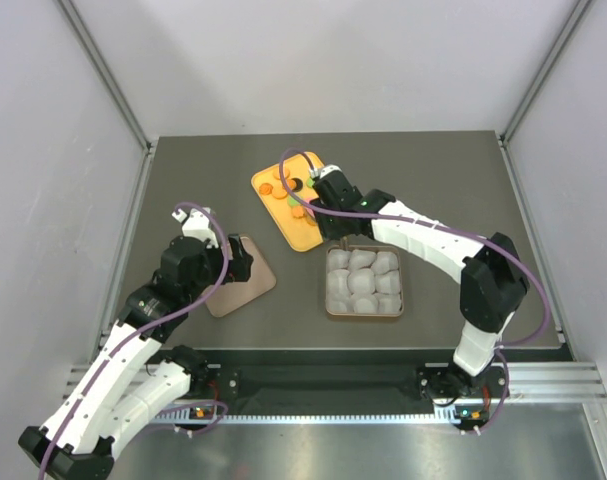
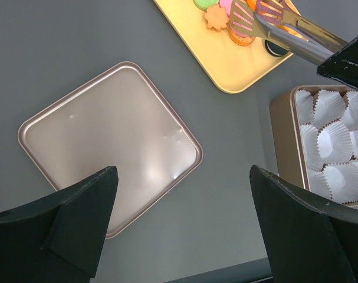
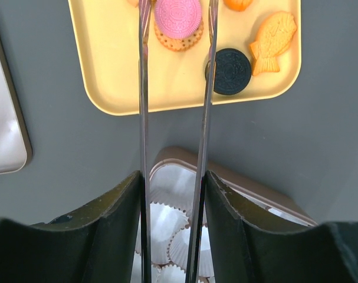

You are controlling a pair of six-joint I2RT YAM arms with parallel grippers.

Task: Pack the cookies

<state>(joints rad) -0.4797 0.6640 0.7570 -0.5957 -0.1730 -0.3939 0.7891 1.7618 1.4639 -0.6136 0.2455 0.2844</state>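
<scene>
Right tool point(image 1: 331, 190) grips tongs point(image 3: 144, 88), blades straddling a pink cookie point(image 3: 177, 16) on the yellow tray point(image 3: 108, 71) beyond the tin point(image 3: 243, 186). It rests on a brown cookie point(image 3: 187, 42); a shallow pinch could skid it off. Left tool point(image 2: 181, 177) gapes empty.

Setting: you are looking at a robotics lab test cell.
Enclosure: plain white panels point(image 1: 43, 120) close the left, back and right of the frame, joined by aluminium struts point(image 1: 104, 70).
Work surface: bare grey table point(image 1: 453, 190), centre of frame.
Mounting: slotted metal rail point(image 1: 553, 380) along the bottom edge, with your left arm point(image 1: 133, 340) and right arm point(image 1: 433, 245) bolted there.
Wiring: exposed purple cables point(image 1: 198, 205) along both.
</scene>
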